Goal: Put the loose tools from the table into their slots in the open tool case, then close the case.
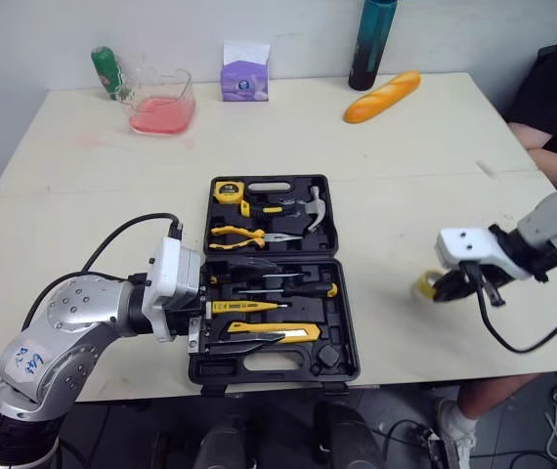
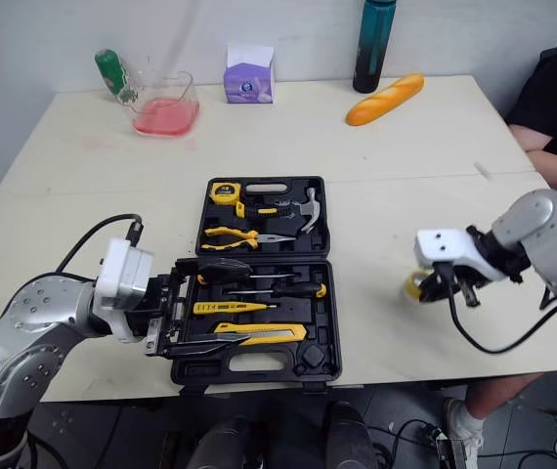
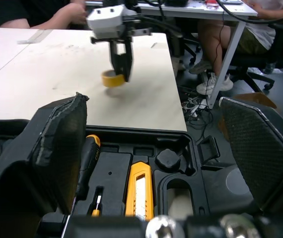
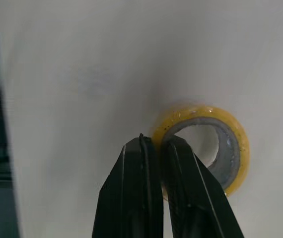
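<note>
One loose item: the yellow tape roll (image 4: 232,140), down at the counter (image 1: 406,147) right of the tool case (image 1: 353,332). The right claw (image 4: 156,141) is clenched on its wall. It looks light, stiff and slick, so a rim pinch suits. The left claw (image 2: 186,305) gapes over the case.

Tape roll (image 1: 423,285) partly behind right hand (image 1: 445,290)
</note>
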